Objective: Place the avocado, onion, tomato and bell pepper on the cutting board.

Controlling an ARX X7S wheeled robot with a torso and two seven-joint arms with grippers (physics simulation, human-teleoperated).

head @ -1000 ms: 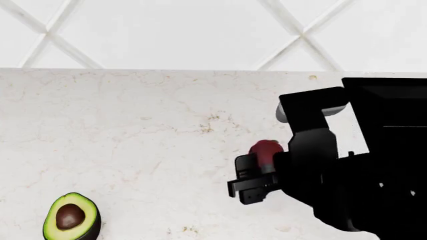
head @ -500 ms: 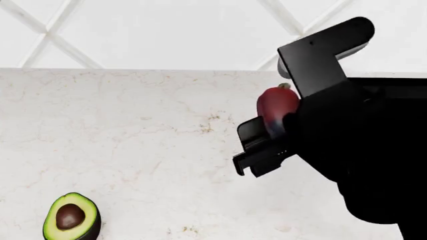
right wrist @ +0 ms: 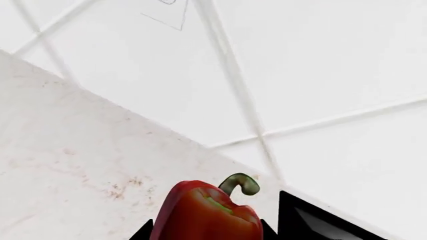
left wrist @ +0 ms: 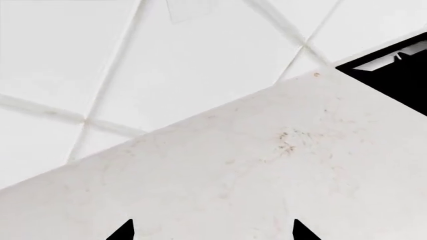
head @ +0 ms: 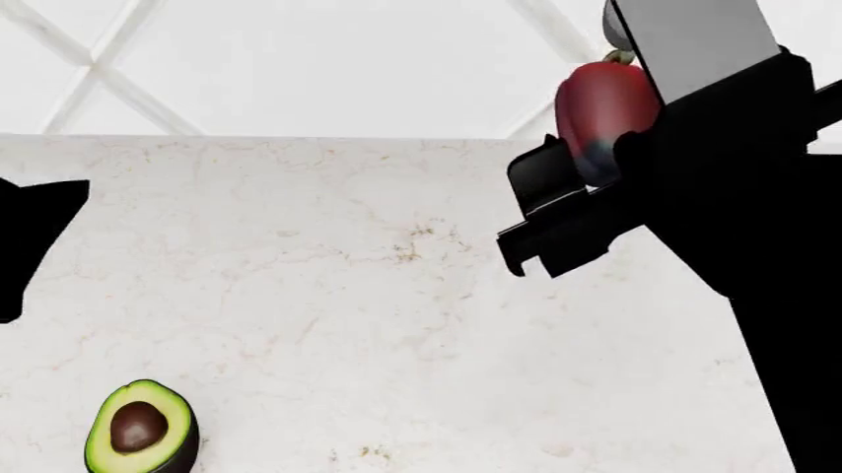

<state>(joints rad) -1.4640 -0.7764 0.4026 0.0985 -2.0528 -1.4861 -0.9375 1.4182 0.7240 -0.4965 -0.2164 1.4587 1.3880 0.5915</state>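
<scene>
Overhead, right fingers [head: 559, 212] clasp the bell pepper [head: 602, 110]; left fingers [left wrist: 210, 232] parted; avocado [head: 141, 430] below.

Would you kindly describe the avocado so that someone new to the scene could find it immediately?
Start from the pale marble counter below the white tiled wall and follow it to its near left corner in the head view. The avocado lies there alone, a cut half facing up: dark skin, yellow-green flesh, round brown pit. The only other vegetable, a red bell pepper, is held high at the right.

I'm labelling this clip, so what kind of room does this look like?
Probably a simulated kitchen: a marble-look countertop against a white tiled wall, with an avocado on the counter and a bell pepper held in the right tool.
</scene>
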